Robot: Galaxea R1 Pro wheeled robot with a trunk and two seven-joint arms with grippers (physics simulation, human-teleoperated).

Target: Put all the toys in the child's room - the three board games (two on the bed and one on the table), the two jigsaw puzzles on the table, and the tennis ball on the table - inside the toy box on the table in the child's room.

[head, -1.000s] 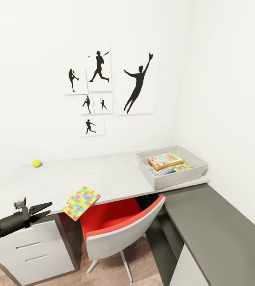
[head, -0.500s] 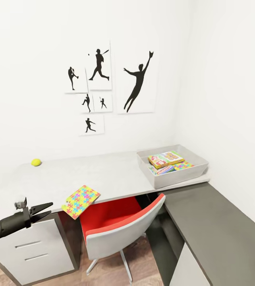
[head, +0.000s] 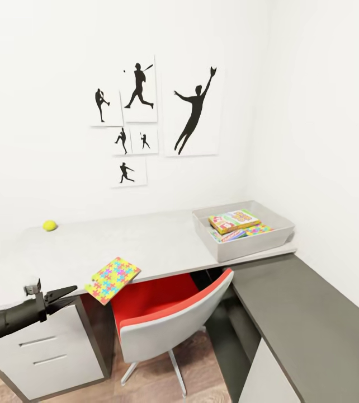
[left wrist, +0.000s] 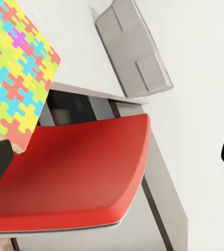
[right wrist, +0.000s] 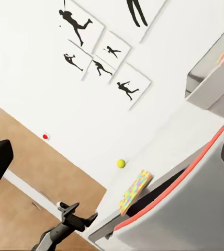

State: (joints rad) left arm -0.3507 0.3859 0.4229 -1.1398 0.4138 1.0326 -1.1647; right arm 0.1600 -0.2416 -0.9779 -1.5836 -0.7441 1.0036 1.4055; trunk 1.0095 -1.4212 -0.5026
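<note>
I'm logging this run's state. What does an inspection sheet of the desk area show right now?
Surface: light grey table, mostly bare.
Job's things: jigsaw puzzle overhanging the table's front edge; tennis ball near the wall; toy box at the table's right end, holding colourful game boxes.
Clutter: nothing seen.
Grippers: left claw open, empty, short of the puzzle.
Cables: nothing seen.
Surroundings: red-and-grey chair, silhouette posters, drawer unit, dark grey cabinet.

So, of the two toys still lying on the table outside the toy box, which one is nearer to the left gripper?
The jigsaw puzzle, overhanging the table's front edge beside the open left gripper. The tennis ball lies far back, near the wall.
</note>
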